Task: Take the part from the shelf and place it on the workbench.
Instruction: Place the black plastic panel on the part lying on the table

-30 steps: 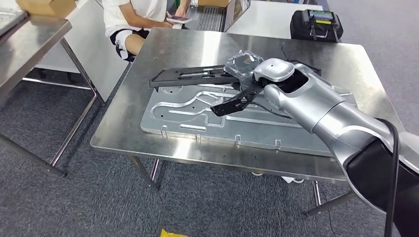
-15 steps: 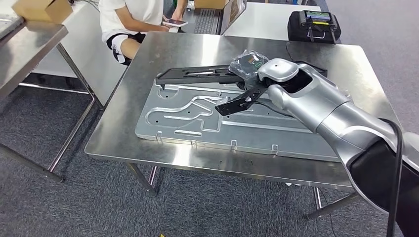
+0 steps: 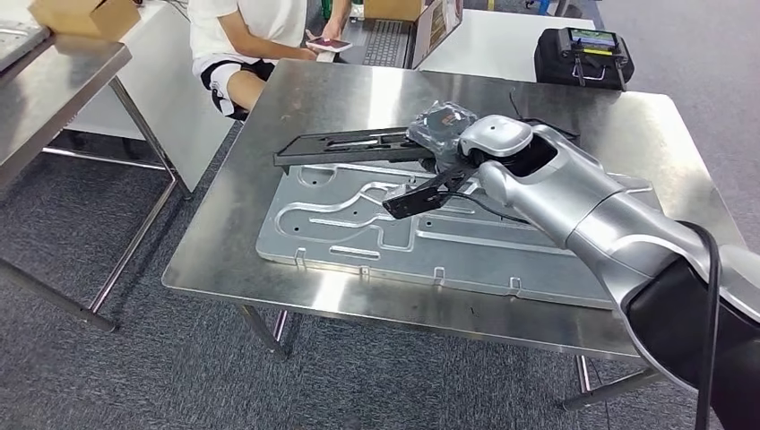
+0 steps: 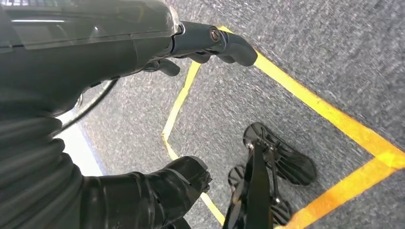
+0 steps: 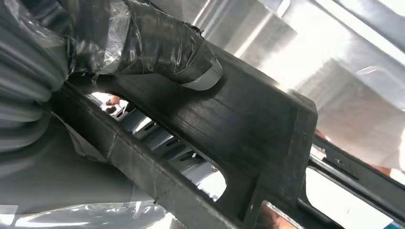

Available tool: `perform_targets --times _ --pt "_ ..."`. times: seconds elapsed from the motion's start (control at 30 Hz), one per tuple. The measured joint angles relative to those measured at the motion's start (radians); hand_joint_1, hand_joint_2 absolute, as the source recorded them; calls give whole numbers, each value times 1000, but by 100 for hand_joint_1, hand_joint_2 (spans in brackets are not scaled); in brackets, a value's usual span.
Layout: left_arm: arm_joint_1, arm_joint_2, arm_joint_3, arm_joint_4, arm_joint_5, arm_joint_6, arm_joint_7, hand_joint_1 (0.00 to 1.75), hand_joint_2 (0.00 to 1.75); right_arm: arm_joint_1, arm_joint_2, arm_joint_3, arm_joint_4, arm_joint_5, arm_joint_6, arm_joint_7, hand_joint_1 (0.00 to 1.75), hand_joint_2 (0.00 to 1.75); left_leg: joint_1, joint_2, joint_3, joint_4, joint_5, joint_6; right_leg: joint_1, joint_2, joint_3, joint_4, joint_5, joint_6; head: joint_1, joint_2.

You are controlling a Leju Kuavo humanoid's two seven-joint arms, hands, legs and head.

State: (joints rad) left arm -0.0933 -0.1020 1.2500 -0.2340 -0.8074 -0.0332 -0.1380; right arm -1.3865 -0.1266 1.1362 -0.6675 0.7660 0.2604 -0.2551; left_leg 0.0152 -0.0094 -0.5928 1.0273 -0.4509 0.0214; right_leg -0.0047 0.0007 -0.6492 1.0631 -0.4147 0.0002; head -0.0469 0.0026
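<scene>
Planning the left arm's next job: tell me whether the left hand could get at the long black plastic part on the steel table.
Probably not as it stands: the left hand hangs over grey carpet, away from the table, and the right hand holds the long black plastic part.

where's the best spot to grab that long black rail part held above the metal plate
Probably its free end, the one away from the right hand, coming from above. The long black part is held above the grey plate, so fingers can close across its width there.
</scene>
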Motion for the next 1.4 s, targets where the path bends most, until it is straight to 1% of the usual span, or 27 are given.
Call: perform_targets --times 0.07,0.13,0.17,0.2,0.27,0.3,0.33,0.37,0.43,0.5,0.6,0.67,0.7,0.77,0.8,0.83,0.87,0.9,0.93,1.0,1.07,1.17,1.23,1.3,1.33,1.37,1.4 --pt "-1 0 -1 0 -3 0 1 0 175 8 1 1 -1 -3 -2 -2 175 175 -2 0 -1 -2 -2 -9 5 0 10 -22 -6 -5 0 0" --pt "-3 0 -3 0 -7 0 1 0 175 19 1 2 -1 -5 -2 -2 175 175 -2 2 -5 8 -11 -18 -2 0 17 -32 -6 -13 0 0" --pt "-3 0 -3 0 -9 -1 1 0 175 23 1 3 -1 -5 -2 -2 175 175 -2 3 -15 33 -26 -22 -5 -1 23 -38 -6 -18 0 0" --pt "-2 1 -4 0 -11 -1 1 0 175 27 0 4 0 -5 -4 -3 175 175 -1 4 -37 79 -48 -26 -8 -2 28 -41 -6 -22 0 0" --pt "0 3 -4 1 -13 -2 1 0 175 34 0 8 0 -5 -7 -5 175 175 0 4 -103 205 -98 -32 -7 -2 33 -41 -11 -29 0 0" --pt "0 4 -4 1 -13 -2 1 0 175 39 0 9 0 -5 -8 -6 175 175 1 4 -135 258 -111 -35 -7 -1 35 -39 -13 -30 0 0" --pt "0 5 -4 1 -14 -2 1 0 175 46 0 10 0 -6 -9 -8 175 175 3 5 -154 280 -105 -37 -7 -1 37 -38 -16 -30 0 0" --pt "1 6 -4 1 -15 -2 1 0 175 51 0 10 0 -7 -9 -10 175 175 4 5 -155 264 -79 -39 -8 0 39 -36 -19 -29 0 0" --pt "1 8 -5 1 -17 -2 1 0 175 56 0 10 0 -9 -8 -12 175 175 8 6 -109 142 0 -40 -9 1 43 -27 -30 -22 0 0" --pt "0 9 -5 1 -19 -1 1 0 175 56 -2 10 0 -10 -8 -12 175 175 7 7 -62 39 35 -36 -6 1 41 -16 -40 -11 0 0" --pt "-1 10 -6 2 -20 -1 1 0 175 57 -5 10 1 -12 -8 -15 175 175 4 5 -54 20 29 -19 -1 0 41 -17 -44 4 1 0" --pt "1 10 -7 2 -20 -1 1 0 175 58 -9 10 1 -15 -9 -17 175 175 6 6 -47 12 31 -6 -5 0 34 3 -61 12 1 0" --pt "1 10 -7 2 -21 -1 1 0 175 58 -11 10 0 -17 -9 -17 175 175 7 7 -43 8 31 0 -6 0 18 40 -82 16 1 0" --pt "1 10 -7 2 -23 -2 1 0 175 64 -14 10 0 -21 -10 -18 175 175 6 6 -39 6 29 7 -8 0 -44 166 -140 21 2 0" --pt "0 10 -7 2 -25 -2 1 0 175 71 -15 10 0 -22 -11 -18 175 175 5 5 -38 6 28 10 -8 0 -77 226 -158 23 2 0" --pt "0 10 -7 2 -27 -2 1 0 175 79 -16 10 1 -23 -11 -18 175 175 4 4 -35 6 26 11 -8 0 -99 259 -159 22 2 0" --pt "0 10 -7 2 -28 -2 1 0 175 86 -16 10 1 -24 -11 -18 175 175 3 3 -31 6 23 12 -8 0 -102 253 -140 20 2 0" --pt "1 10 -7 2 -30 -2 1 0 175 91 -16 10 1 -24 -11 -18 175 175 1 2 -26 6 21 12 -7 0 -85 208 -104 16 2 0" --pt "1 10 -7 2 -30 -2 1 0 175 93 -16 10 1 -24 -12 -18 175 175 0 2 -21 6 17 11 -5 0 -55 137 -62 9 2 0" --pt "1 7 -7 3 -30 -2 1 0 175 92 -16 10 1 -25 -14 -19 175 175 -4 2 -17 6 12 6 3 -1 0 17 -16 -6 2 0" --pt "-1 5 -8 5 -30 -3 1 0 175 91 -16 10 1 -26 -15 -21 175 175 -4 2 -18 5 10 -3 10 0 17 -20 -16 -14 2 0" --pt "-2 6 -8 5 -31 -4 2 0 175 96 -15 10 1 -28 -15 -32 175 175 -5 3 -16 14 -1 -18 2 -1 34 -41 -11 -22 2 0" --pt "-1 6 -8 6 -33 -5 4 0 175 102 -14 11 1 -29 -15 -38 175 175 -3 4 -54 95 -45 -25 -4 -3 47 -54 -9 -30 1 0" --pt "0 8 -8 6 -36 -6 4 0 175 114 -15 14 1 -29 -15 -43 175 175 0 5 -122 220 -92 -31 -4 -3 50 -53 -13 -34 0 0" --pt "1 10 -8 6 -37 -6 4 0 175 122 -15 15 1 -29 -14 -45 175 175 1 5 -148 259 -97 -33 -4 -2 51 -51 -16 -34 0 0" --pt "1 11 -8 6 -38 -6 4 0 175 130 -15 18 1 -29 -14 -47 175 175 1 5 -157 263 -83 -35 -4 -1 53 -48 -20 -33 0 0" --pt "1 12 -8 6 -38 -6 4 0 175 136 -14 20 1 -29 -14 -48 175 175 2 5 -145 227 -51 -36 -5 -1 55 -43 -25 -31 0 0"
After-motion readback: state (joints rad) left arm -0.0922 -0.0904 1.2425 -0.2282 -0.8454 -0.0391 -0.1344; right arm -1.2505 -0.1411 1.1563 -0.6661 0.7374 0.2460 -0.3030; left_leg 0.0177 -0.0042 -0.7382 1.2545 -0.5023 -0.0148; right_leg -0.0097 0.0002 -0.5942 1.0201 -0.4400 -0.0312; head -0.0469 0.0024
